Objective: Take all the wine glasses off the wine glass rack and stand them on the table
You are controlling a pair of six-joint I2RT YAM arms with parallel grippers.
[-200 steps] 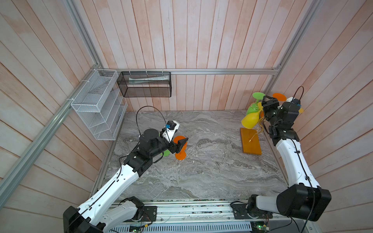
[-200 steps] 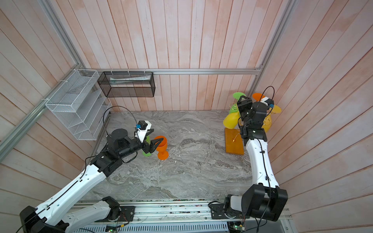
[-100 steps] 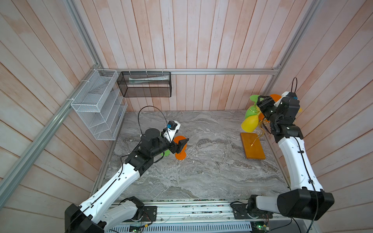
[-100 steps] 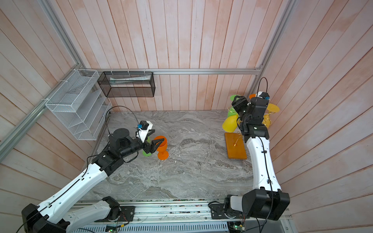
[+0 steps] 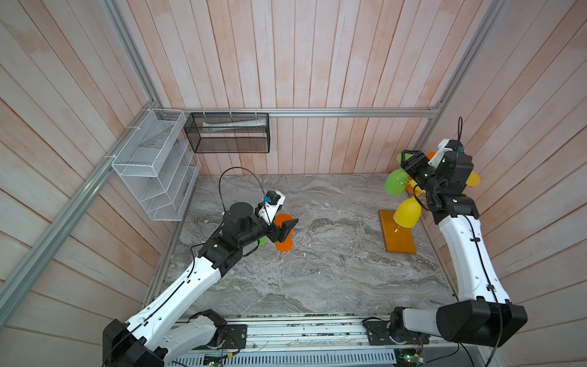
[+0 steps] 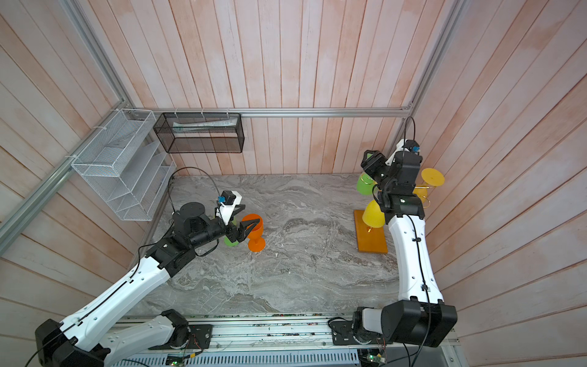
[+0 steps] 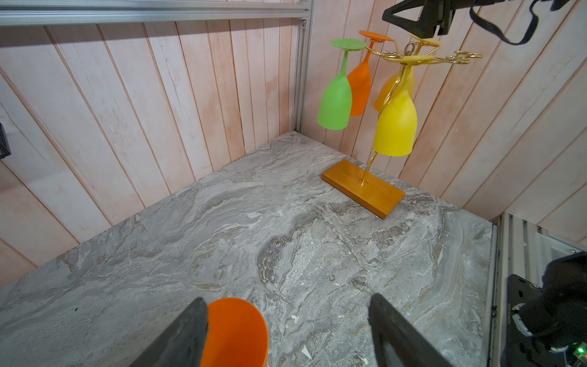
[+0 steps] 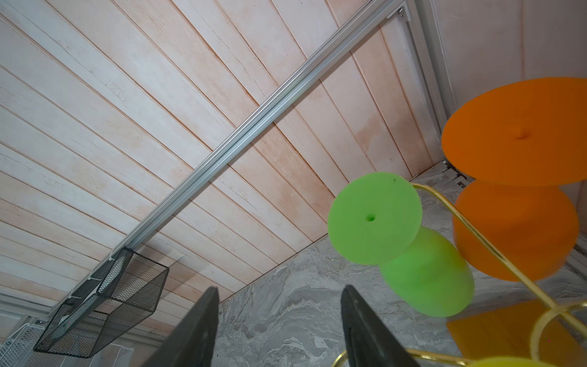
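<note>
The wine glass rack [image 5: 397, 230] stands at the right by the wall, gold wire on an orange-brown base [image 7: 365, 189]. A green wine glass [image 7: 335, 101], an orange one [image 7: 360, 84] and two yellow ones [image 7: 395, 124] hang upside down from it. My right gripper [image 5: 409, 162] hovers open and empty over the rack's top, next to the green glass's foot [image 8: 374, 219]. My left gripper [image 5: 287, 228] is open and empty above another orange glass [image 7: 235, 333], which stands upright on the table.
A small green glass [image 6: 231, 241] stands behind the left gripper. A white wire basket [image 5: 152, 165] and a black mesh basket [image 5: 228, 133] hang on the back-left walls. Wooden walls close in on the rack's right side.
My right gripper has risen and drawn back to the top of the rack. The rack has shifted a little and its yellow glass hangs lower over the base. The left arm has not moved.
</note>
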